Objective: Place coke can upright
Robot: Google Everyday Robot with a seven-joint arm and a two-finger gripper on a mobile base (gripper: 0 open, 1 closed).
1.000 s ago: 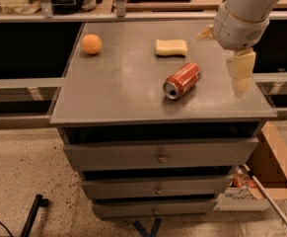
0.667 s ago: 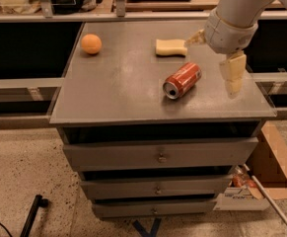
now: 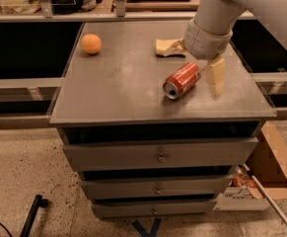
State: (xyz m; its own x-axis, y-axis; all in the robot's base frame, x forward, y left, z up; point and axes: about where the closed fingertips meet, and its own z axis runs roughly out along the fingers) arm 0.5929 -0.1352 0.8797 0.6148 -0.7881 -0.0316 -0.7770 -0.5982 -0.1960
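Note:
The coke can is red with silver ends and lies on its side on the grey cabinet top, right of centre, with its open end toward the front left. My gripper hangs from the white arm just over the can's far right end. It is open and holds nothing. One cream finger stands right of the can; the other reaches back toward the sponge.
An orange ball sits at the back left of the top. A yellow sponge lies at the back, behind the can. Below are several drawers. A cardboard box stands on the floor at the right.
My arm and gripper have moved left and lower, from beside the can's right to over its far end. The can, ball and sponge have not moved.

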